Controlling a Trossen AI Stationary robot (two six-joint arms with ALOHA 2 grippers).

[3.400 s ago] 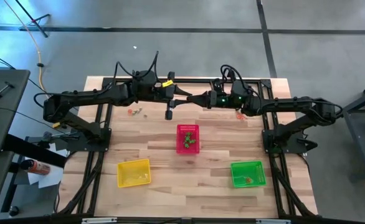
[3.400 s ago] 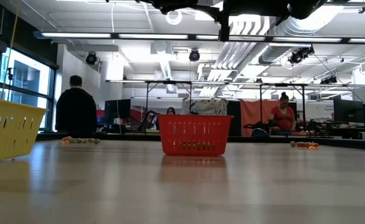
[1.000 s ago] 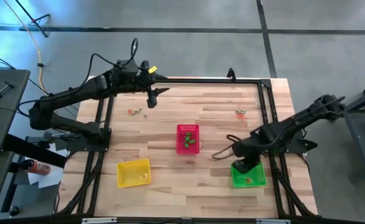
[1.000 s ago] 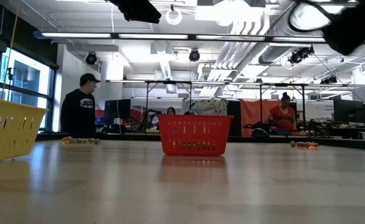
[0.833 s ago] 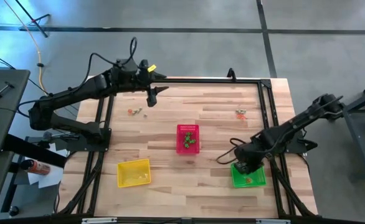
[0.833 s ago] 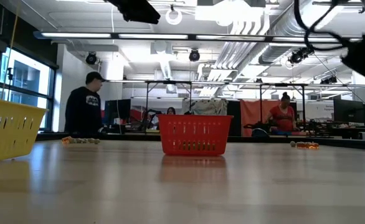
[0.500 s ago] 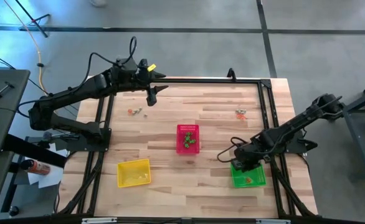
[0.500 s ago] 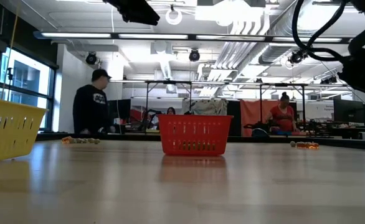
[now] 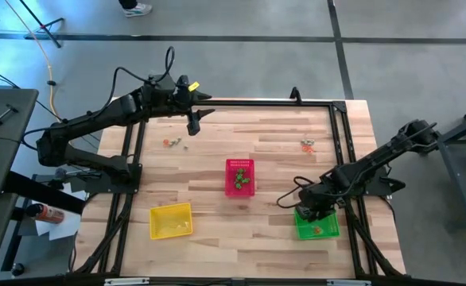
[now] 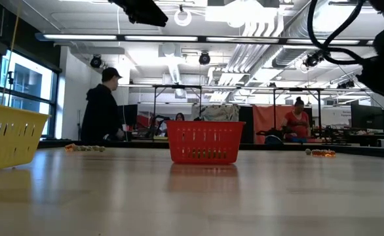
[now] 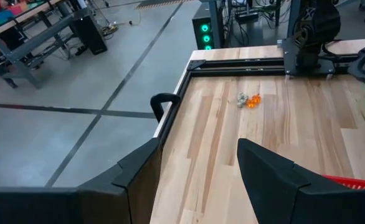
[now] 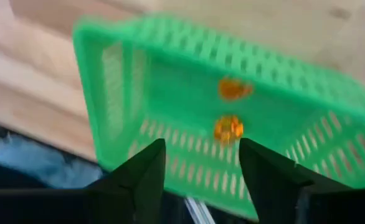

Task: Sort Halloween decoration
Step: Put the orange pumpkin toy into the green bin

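Drop step: right pincer (image 12: 201, 163) over green basket (image 9: 328, 216), lower right, fingers wide, holding nothing; two orange trinkets (image 12: 228, 129) inside basket

Left pincer (image 11: 198, 163) wide, empty, upper left

Next: fetch trinkets on table (image 9: 281, 143) from pile (image 9: 307, 144), upper right

Three baskets (image 9: 240, 176), two arms (image 9: 106, 119)

Three mesh baskets sit on the wooden table (image 9: 241, 238): red basket (image 9: 240, 176) dead center, yellow basket (image 9: 171, 220) lower left, green basket (image 9: 326, 226) lower right. Person in dark clothes (image 10: 104, 113) stands left of center in the low view.
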